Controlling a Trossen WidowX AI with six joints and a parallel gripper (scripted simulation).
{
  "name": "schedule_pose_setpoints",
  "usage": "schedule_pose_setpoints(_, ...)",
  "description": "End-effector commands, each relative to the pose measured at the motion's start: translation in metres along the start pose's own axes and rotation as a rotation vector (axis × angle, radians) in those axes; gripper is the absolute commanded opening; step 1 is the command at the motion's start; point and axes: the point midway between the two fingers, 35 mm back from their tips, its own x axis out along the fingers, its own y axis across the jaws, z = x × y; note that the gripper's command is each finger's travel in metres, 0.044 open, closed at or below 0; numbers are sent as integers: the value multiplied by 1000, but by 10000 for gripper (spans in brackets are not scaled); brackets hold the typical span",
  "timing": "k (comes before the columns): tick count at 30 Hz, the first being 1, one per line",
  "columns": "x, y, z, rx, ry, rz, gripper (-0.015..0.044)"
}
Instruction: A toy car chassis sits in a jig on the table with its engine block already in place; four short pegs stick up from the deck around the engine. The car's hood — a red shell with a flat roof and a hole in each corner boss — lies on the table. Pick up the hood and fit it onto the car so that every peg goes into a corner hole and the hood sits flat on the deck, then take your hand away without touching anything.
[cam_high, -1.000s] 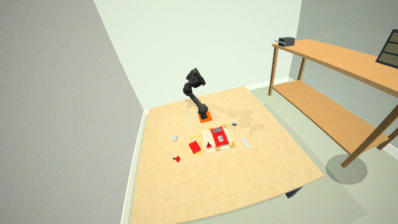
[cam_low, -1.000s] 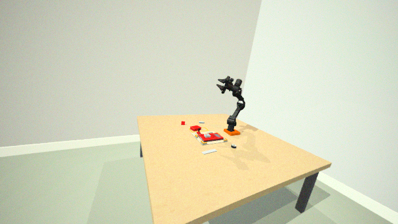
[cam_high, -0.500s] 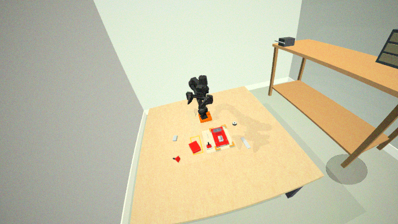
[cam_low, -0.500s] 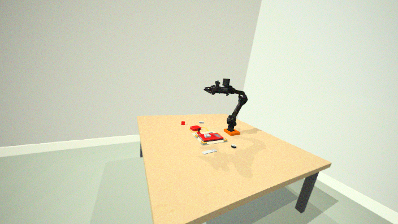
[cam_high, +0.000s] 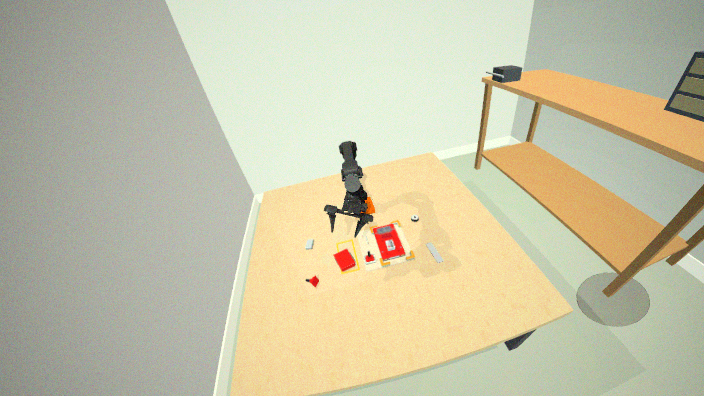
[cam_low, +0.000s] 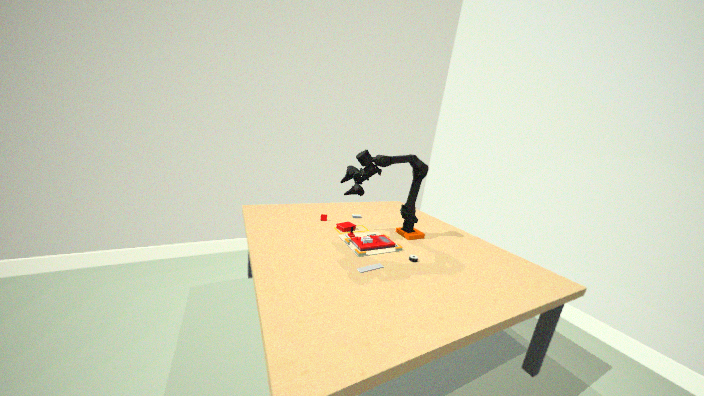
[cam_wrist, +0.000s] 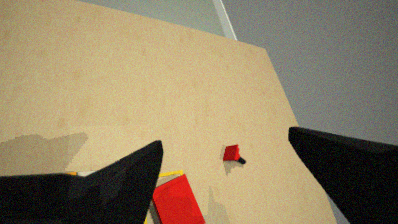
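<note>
The red hood (cam_high: 344, 260) (cam_low: 346, 226) (cam_wrist: 179, 201) lies flat on the table, turned a little and partly over a yellow outline (cam_high: 355, 247). The red chassis (cam_high: 395, 253) (cam_low: 376, 244) sits in its jig (cam_high: 412, 255), to the right of the hood in the top view, with the grey engine block (cam_high: 390, 244) (cam_low: 366, 239) on its deck. The pegs are too small to make out. My gripper (cam_high: 344, 234) (cam_low: 343, 187) (cam_wrist: 225, 140) is wide open and empty, high above the table. In the wrist view the hood shows low, beside the left finger, which hides part of it.
A small red piece with a black stub (cam_high: 314, 281) (cam_wrist: 231, 153) lies beyond the hood. Another red piece with a black post (cam_high: 369, 257) stands between hood and jig. A grey block (cam_high: 309, 244), a grey strip (cam_high: 434, 252) and a black-and-white wheel (cam_high: 414, 218) (cam_low: 413, 258) lie around.
</note>
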Motion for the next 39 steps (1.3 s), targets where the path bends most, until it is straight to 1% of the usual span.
schedule_pose_setpoints(1,40,10,-35,-103,192,139,440)
schedule_pose_setpoints(7,76,21,-88,-176,423,370,440)
schedule_pose_setpoints(11,90,28,-124,-181,556,549,440)
schedule_pose_setpoints(13,93,30,-134,-176,592,606,440)
schedule_pose_setpoints(39,101,35,-141,-175,596,613,440)
